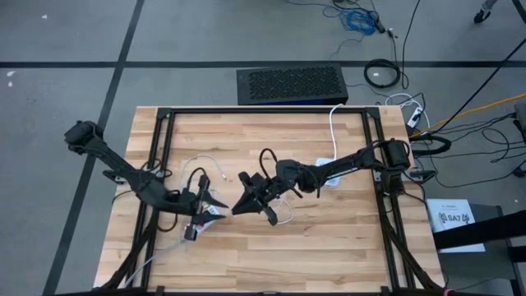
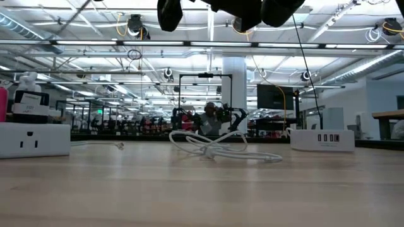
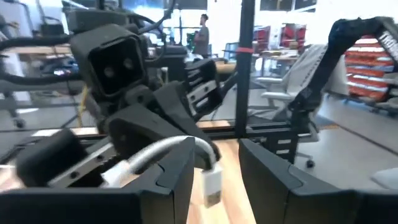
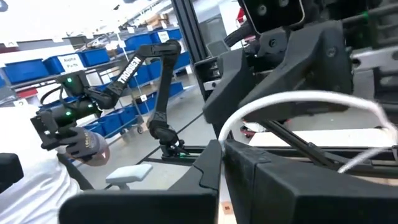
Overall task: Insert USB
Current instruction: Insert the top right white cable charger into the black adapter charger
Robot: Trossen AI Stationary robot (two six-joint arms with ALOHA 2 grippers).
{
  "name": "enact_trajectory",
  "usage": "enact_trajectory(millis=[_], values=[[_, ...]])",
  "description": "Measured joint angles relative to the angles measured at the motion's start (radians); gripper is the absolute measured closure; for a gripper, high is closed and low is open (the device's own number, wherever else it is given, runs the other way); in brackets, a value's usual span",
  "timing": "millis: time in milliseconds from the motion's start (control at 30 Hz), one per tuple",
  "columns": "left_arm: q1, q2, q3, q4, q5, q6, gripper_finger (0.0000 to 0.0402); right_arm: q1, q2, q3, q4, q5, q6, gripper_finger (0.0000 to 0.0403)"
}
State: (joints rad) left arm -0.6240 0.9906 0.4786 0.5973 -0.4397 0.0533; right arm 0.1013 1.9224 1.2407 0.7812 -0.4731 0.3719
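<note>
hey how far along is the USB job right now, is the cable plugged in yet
Not plugged in yet. Done: the white cable is lifted off the table, its USB plug hanging ahead of the open left gripper fingers. In hand: the right gripper, shut, holds it mid-table, the cable arcing from it. Left: carrying the plug to the white USB charger, whose ports look empty, and pushing it in.

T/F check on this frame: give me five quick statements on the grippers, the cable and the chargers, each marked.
1. Both grippers are lifted above the table. True: left gripper, right gripper.
2. The grippers are at opposite table ends. False: they face each other near the middle.
3. The right gripper holds a white cable. True.
4. The right gripper is wide open. False: it is shut.
5. The USB charger has a cable plugged into its front ports. False: they show empty.
</note>
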Motion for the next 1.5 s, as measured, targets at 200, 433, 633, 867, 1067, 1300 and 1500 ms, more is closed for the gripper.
enact_trajectory(millis=[200,433,633,867,1067,1300,1500], values=[[0.052,0.046,0.0,0.014,0.085,-0.069,0.0268,0.0,0.0,0.0,0.0,0.003,-0.006,0.0402],[0.072,0.081,0.0,0.033,0.112,-0.074,0.0268,0.005,0.0,0.002,-0.001,0.002,-0.013,0.0402],[0.096,0.082,0.0,0.081,0.158,-0.071,0.0268,0.007,0.0,0.002,-0.021,-0.001,-0.016,0.0402],[0.121,0.081,0.0,0.107,0.203,-0.073,0.0268,0.006,0.001,0.002,-0.037,0.004,-0.015,0.0402],[0.127,0.081,0.0,0.101,0.18,-0.071,0.028,0.006,0.001,0.002,-0.053,0.01,-0.016,0.0402],[0.125,0.081,0.0,0.087,0.124,-0.072,0.0388,0.004,0.001,0.002,-0.082,0.038,-0.017,0.0402],[0.122,0.081,0.0,0.091,0.016,-0.075,0.0393,-0.015,-0.001,0.002,-0.1,0.061,0.002,0.0393]])
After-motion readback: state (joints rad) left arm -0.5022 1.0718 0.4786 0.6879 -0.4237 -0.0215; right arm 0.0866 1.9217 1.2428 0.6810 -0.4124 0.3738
